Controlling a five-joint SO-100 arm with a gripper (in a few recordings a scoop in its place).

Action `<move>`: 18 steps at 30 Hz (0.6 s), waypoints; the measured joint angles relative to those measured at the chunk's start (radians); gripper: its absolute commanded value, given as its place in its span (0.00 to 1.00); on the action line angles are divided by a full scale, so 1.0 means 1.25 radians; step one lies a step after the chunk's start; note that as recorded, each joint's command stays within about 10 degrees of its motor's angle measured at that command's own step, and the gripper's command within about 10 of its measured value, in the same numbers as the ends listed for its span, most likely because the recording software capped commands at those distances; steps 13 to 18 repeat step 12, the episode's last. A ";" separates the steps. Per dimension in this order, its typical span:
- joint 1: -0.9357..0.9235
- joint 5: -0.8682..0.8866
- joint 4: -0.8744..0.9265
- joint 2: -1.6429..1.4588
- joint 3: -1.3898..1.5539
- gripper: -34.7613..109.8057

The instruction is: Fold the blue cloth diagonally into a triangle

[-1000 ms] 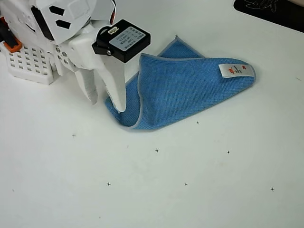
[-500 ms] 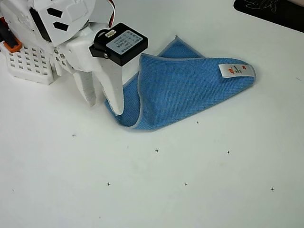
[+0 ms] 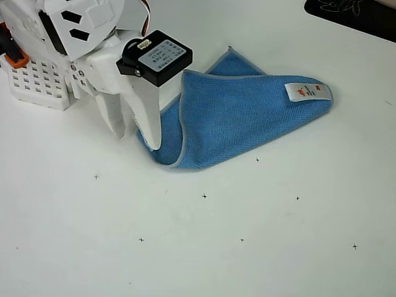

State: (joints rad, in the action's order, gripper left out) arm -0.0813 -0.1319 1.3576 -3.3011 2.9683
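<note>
1. The white tabletop [image 3: 247,247] lies bare across the whole lower half of the overhead view, marked only by small black crosses, so open room spreads below and to the right of the cloth.
2. Along the upper left edge stands a white perforated block [image 3: 37,83] with the arm's base over it; a dark mat [image 3: 356,15] cuts the upper right corner.
3. The blue cloth [image 3: 247,117] rests on the tabletop in the upper middle, folded over itself into a rough triangle. One corner points up near the top edge, another with a small white tag [image 3: 307,90] points right, and the rounded fold faces down-left.
4. The pincer [image 3: 135,133] hangs at the cloth's left end, its two white fingers spread apart and gripping nothing. The right finger's tip overlaps the cloth's lower-left fold; the left finger is over bare tabletop just beside it.
5. The cloth is a fine-woven microfiber with pale grey stitched edging; the fingers are smooth white plastic, tapered, below a black camera box [image 3: 158,57].
</note>
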 measured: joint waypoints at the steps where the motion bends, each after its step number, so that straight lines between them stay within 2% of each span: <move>1: 0.000 0.000 0.000 0.000 0.000 0.51; 18: 0.000 -0.010 -0.001 0.000 0.000 0.51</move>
